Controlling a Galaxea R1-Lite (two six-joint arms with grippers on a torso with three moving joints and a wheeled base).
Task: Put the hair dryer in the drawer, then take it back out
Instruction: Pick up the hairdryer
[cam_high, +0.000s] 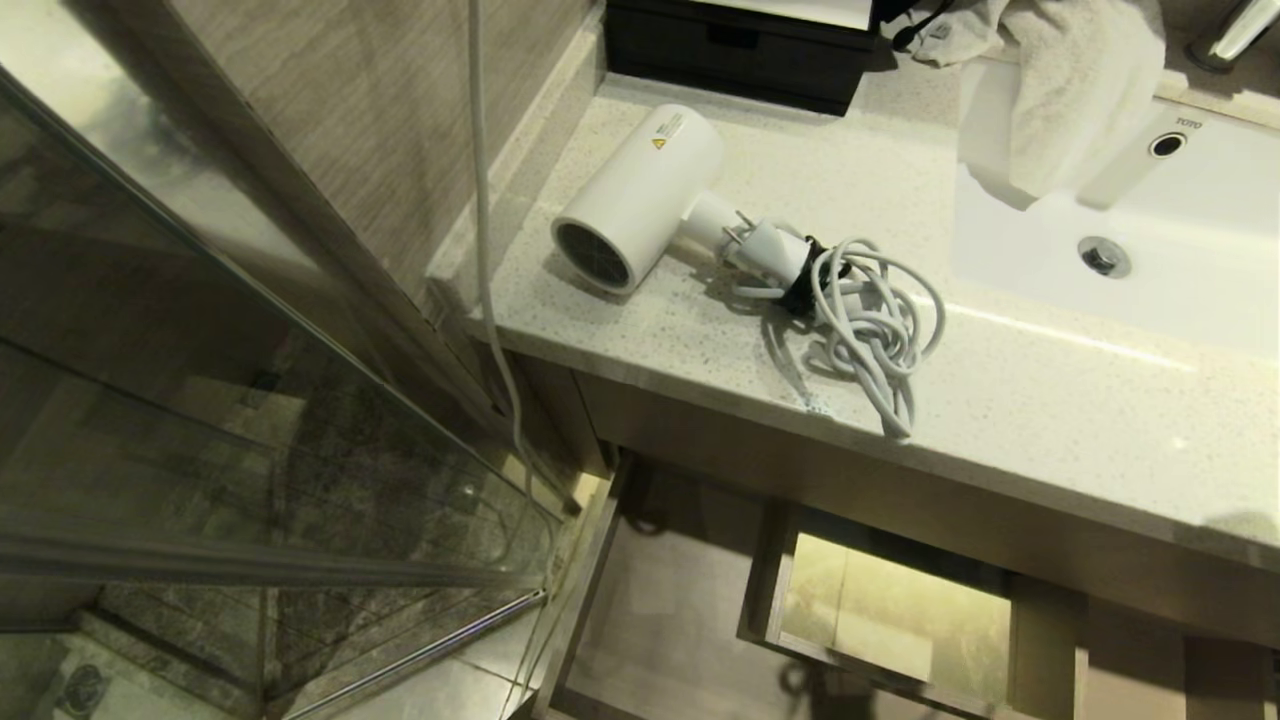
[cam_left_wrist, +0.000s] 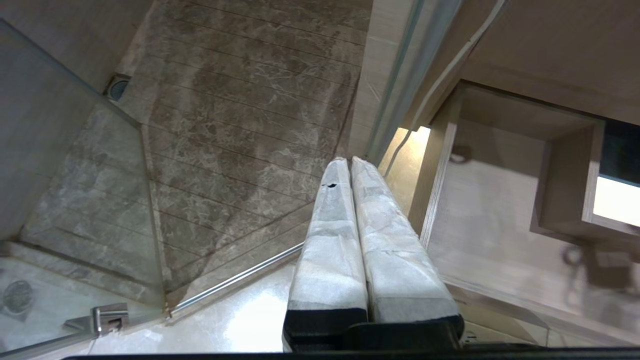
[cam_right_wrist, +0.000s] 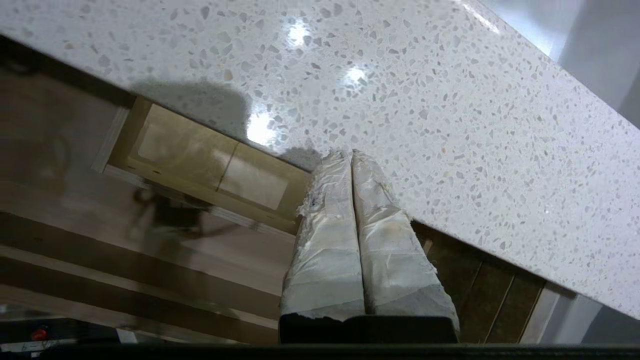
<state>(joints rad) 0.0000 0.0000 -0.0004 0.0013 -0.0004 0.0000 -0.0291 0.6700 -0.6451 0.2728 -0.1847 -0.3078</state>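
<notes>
Bathroom vanity setting: speckled pale stone countertop (cam_high: 1050, 420) running beside a glass shower screen (cam_high: 200, 420) over a brown marbled floor (cam_left_wrist: 240, 125). White basin (cam_high: 1180, 250) sunk into the counter on the right, a white towel (cam_high: 1070, 90) draped over its far rim; black glossy box (cam_high: 740, 50) against the back wall. Drawer (cam_high: 900, 610), light wood, pulled open below the counter edge, its boxed cutout visible, nothing lying in the part seen. Hair dryer (cam_high: 635, 200), white, lying on its side on the counter left of the basin, dark grille facing outward, yellow warning sticker uppermost; grey cord (cam_high: 870, 320) bundled loosely just beside its handle. Left gripper (cam_left_wrist: 350, 161), wrapped fingers pressed together, empty, hanging over the floor near the drawer's left side. Right gripper (cam_right_wrist: 350, 152), fingers likewise closed, empty, at the counter's front edge above the open drawer.
</notes>
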